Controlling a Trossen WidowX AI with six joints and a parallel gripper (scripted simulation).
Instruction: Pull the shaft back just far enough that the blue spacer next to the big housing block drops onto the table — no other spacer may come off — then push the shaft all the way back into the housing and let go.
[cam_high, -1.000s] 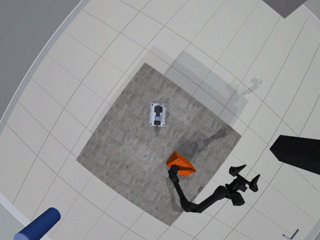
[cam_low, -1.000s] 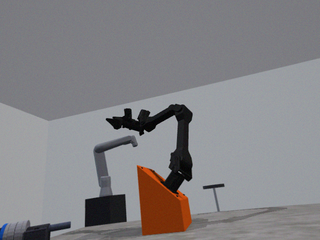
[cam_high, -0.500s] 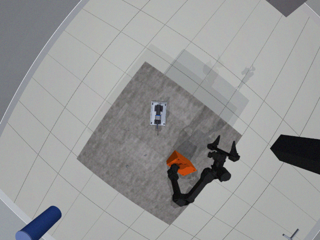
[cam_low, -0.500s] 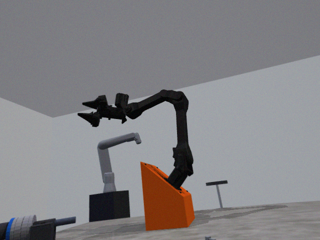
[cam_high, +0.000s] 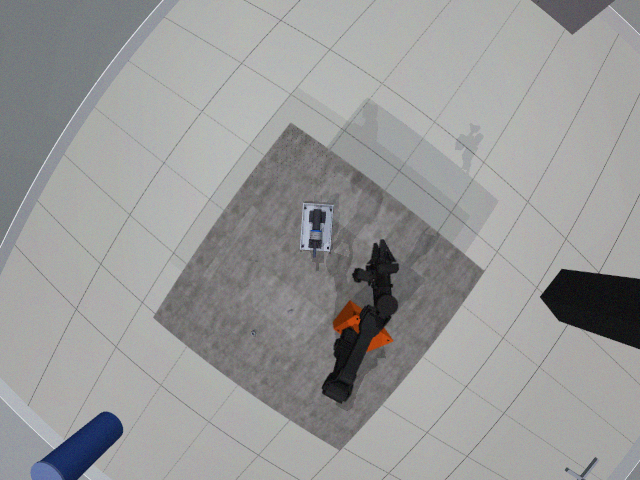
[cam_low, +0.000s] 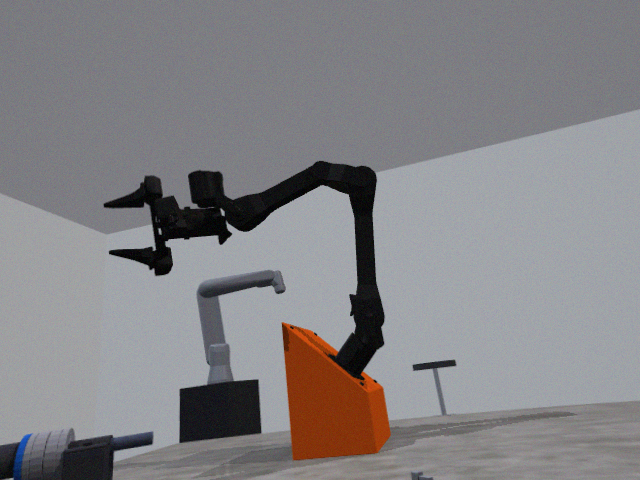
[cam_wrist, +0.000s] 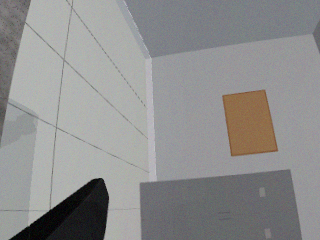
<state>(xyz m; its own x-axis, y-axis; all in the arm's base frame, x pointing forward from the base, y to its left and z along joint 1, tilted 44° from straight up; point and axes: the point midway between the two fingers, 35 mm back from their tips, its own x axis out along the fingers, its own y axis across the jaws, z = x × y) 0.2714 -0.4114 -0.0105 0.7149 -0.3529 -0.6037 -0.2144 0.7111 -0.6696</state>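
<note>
The blue spacer (cam_high: 315, 230) (cam_low: 21, 457) hangs on the shaft (cam_high: 314, 253) (cam_low: 133, 440), against the big dark housing block (cam_high: 316, 215) (cam_low: 6, 459). Several light grey spacers (cam_high: 315, 236) (cam_low: 46, 453) sit beside it, between it and the smaller dark block (cam_high: 314, 244) (cam_low: 87, 458). The shaft's free end sticks out past the smaller block. All this stands on a white base plate (cam_high: 327, 237). My gripper (cam_high: 379, 242) (cam_low: 107, 228) is open and empty, high above the table, off to the right of the fixture in the top view. The wrist view shows one finger and no fixture.
The orange arm base (cam_high: 379, 339) (cam_low: 330, 413) stands on the grey table (cam_high: 232, 258) (cam_low: 516, 439). Small metal pieces (cam_high: 253, 333) (cam_low: 420, 475) lie on the table. A grey arm (cam_low: 211, 320) on a dark box (cam_low: 219, 410) stands in the background. A blue cylinder (cam_high: 77, 444) is off the table.
</note>
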